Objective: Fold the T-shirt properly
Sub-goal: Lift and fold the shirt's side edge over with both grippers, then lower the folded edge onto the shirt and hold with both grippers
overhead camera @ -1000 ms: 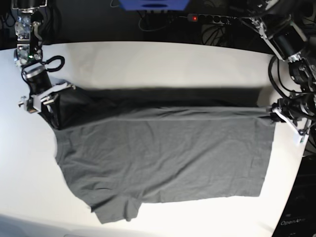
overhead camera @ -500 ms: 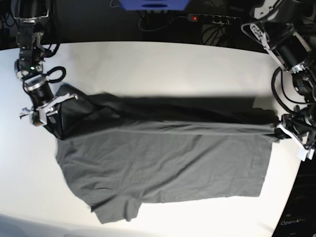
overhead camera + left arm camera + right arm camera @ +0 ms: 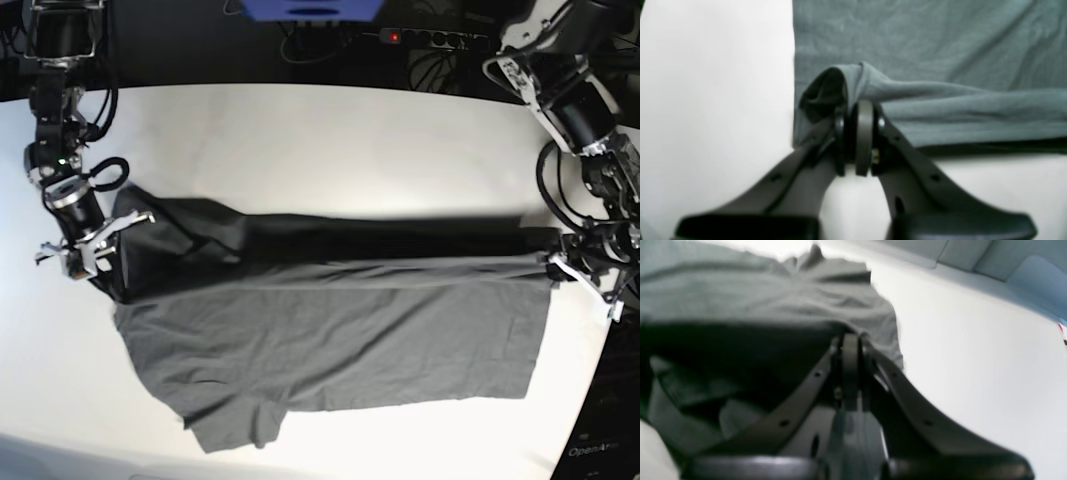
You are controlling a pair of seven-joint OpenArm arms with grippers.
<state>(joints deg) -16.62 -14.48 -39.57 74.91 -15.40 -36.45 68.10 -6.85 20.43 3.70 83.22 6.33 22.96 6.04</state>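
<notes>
Overhead, white table under grey T-shirt; dark cable-strewn backdrop.

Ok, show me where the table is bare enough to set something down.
Bare: the table behind the T-shirt, up to the back edge, and the strip along the shirt's collar side. Crowded: both shirt ends, where the right gripper and left gripper pinch it.
</notes>
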